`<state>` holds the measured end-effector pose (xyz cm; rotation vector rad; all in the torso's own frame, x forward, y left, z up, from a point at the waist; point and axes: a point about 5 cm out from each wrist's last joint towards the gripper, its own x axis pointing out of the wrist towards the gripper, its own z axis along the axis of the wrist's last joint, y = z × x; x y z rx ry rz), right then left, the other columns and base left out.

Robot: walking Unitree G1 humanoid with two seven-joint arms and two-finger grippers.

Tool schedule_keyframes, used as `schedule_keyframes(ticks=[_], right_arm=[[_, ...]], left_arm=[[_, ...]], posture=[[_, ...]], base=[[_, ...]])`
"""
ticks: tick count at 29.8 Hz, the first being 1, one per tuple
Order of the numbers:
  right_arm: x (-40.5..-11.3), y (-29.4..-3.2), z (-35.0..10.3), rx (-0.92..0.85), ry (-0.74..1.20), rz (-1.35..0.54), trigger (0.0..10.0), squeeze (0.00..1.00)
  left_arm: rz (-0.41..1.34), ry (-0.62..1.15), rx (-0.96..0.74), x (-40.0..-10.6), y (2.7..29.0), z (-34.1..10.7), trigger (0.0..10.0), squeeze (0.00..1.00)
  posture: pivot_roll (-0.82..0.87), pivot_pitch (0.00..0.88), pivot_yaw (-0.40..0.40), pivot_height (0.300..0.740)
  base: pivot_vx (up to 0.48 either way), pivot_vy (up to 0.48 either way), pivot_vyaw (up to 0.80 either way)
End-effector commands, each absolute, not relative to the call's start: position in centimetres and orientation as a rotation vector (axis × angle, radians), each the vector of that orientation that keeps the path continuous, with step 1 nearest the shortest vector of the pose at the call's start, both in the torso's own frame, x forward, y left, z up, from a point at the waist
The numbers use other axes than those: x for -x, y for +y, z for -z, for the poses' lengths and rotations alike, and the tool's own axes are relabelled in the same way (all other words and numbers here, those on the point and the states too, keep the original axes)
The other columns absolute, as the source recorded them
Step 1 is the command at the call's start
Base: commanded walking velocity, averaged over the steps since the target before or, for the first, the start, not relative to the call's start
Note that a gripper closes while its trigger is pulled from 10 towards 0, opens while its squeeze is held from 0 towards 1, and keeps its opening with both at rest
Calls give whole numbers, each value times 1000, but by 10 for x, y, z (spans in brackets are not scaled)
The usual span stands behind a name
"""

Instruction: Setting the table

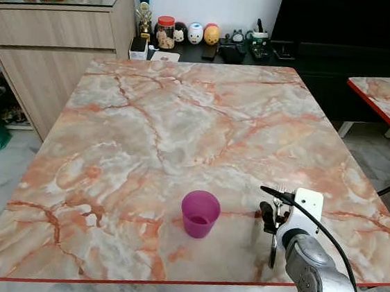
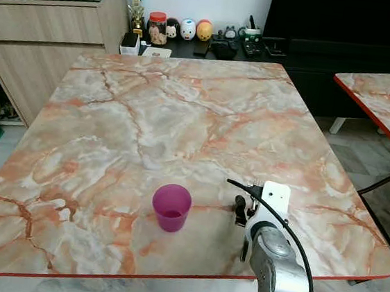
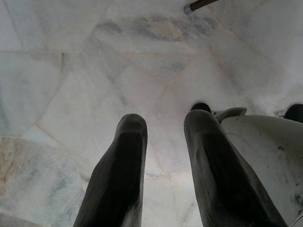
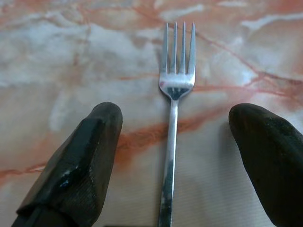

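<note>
Marble-patterned in pink and grey, the tabletop (image 1: 184, 117) carries a purple cup (image 1: 200, 214) near its front edge. Just right of it the right pincer (image 1: 272, 217) hovers low, and a fork (image 1: 276, 231) lies beneath, mostly hidden by the wrist. That spot likely suits a place setting beside the cup.

The right wrist view shows the fork (image 4: 173, 118) flat on the marble, tines pointing away, between widely spread fingers (image 4: 78, 161) that do not touch it; the handle's end is cut off.

The left wrist view shows the left pincer (image 3: 163, 170) hanging idle over pale floor tiles (image 3: 71, 71), fingers slightly parted, empty.
</note>
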<state>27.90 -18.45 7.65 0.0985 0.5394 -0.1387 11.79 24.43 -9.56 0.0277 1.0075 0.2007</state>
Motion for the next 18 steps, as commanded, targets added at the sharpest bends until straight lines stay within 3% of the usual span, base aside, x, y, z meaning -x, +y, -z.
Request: schedule_keyframes(ticks=[1, 18], right_arm=[[-281, -188, -76, -96, 547, 151, 10000, 0], [-285, -182, -70, -13, 597, 61, 10000, 0]], left_arm=[[-199, 1029, -26, -115, 242, 98, 10000, 0], [-193, 1034, -27, -114, 241, 98, 10000, 0]], posture=[[-57, 0, 0, 732], [-58, 0, -3, 732]], base=[[0, 0, 0], [0, 0, 0]])
